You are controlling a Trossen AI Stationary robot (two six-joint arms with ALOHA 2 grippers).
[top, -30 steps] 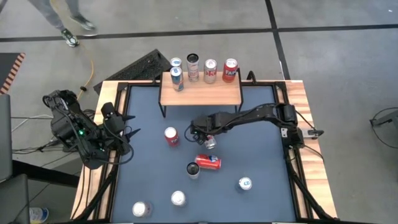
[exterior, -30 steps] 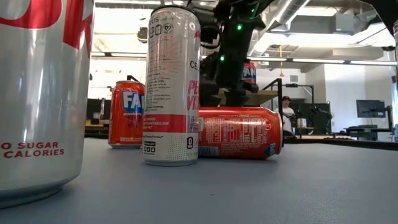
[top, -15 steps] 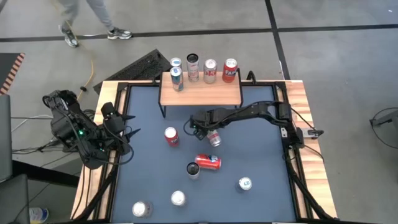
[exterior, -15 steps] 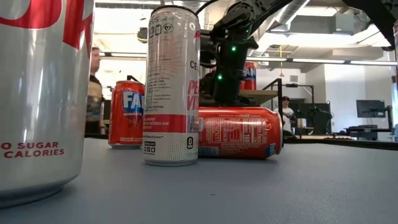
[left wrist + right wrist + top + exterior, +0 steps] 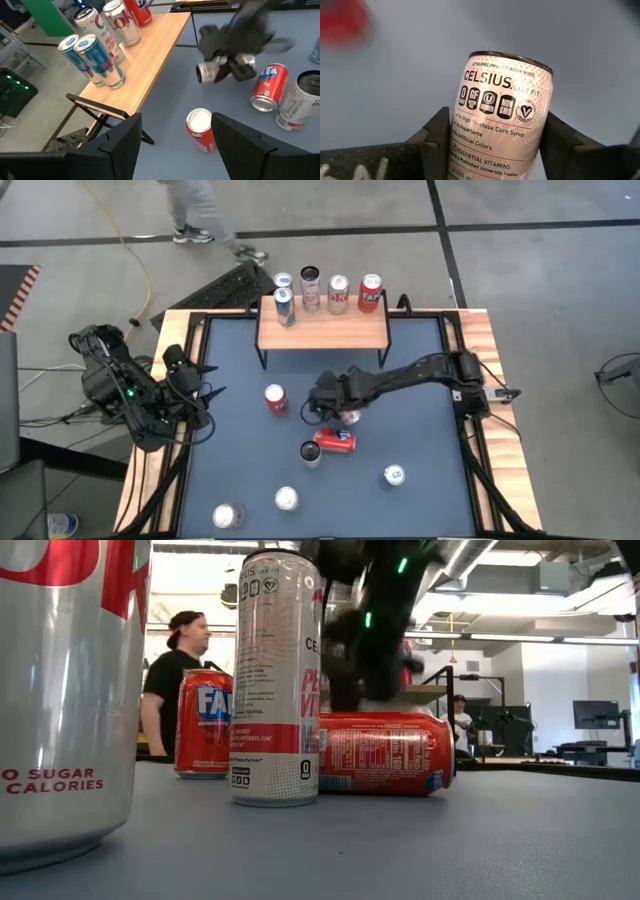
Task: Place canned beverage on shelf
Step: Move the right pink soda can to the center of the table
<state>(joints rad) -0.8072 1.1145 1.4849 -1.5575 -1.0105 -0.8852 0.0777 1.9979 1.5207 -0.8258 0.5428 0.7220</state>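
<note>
The pink can [image 5: 501, 117] lies between the right end effector's [image 5: 338, 412] fingers [image 5: 436, 131], which close around it over the middle of the blue bench [image 5: 420, 380], in front of the shelf [image 5: 322, 328] and just beside a red can [image 5: 334, 440] lying on its side. The left end effector [image 5: 196, 395] waits released at the bench's left edge.

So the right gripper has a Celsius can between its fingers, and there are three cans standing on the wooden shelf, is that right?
Not quite: the shelf holds five cans, not three. The high view shows four along its back edge and one in front at the left end; the left wrist view also shows five. The rest stands: in the right wrist view the Celsius can sits between the fingers of the right gripper.
</note>
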